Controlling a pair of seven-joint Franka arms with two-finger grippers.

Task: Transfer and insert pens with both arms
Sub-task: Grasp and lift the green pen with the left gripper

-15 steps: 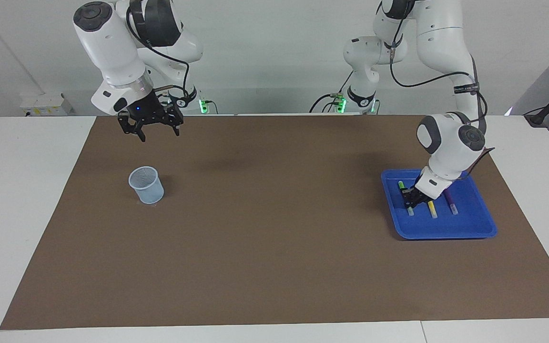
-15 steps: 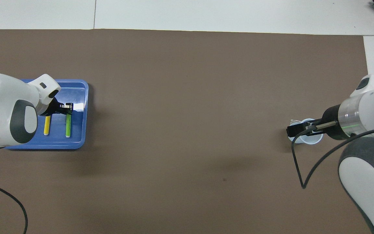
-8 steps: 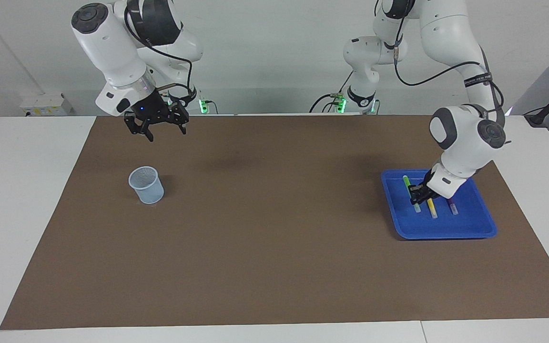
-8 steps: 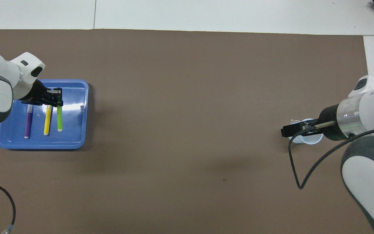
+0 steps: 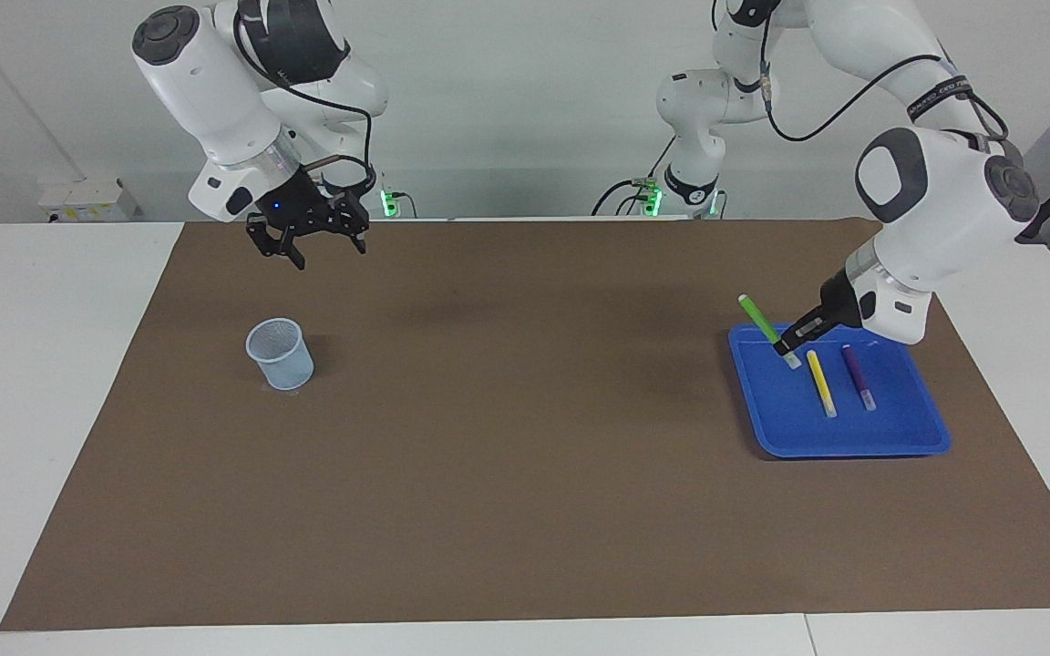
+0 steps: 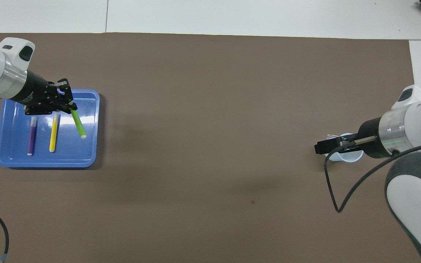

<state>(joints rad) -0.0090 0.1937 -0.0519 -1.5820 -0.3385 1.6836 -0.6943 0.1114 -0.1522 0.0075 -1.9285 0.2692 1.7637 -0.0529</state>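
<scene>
My left gripper [image 5: 787,346] is clamped on the green pen [image 5: 765,326] and is now holding it tilted in the air over the blue tray [image 5: 853,437], where a second ago that pen was lying flat in the tray with the gripper down on it; so the pick looks done and the carry toward the handover is starting. My right gripper [image 5: 311,246] is hanging with fingers spread wide over the brown mat near the robots' edge, having drifted a bit toward the middle, holding nothing, waiting. Count: three pens, one green in my grip, one yellow pen [image 5: 820,383] and one purple pen [image 5: 858,375] lying side by side in the tray; one tray; one pale mesh cup [image 5: 280,354] on the desk toward the right arm's end, nothing in it that I can see.
</scene>
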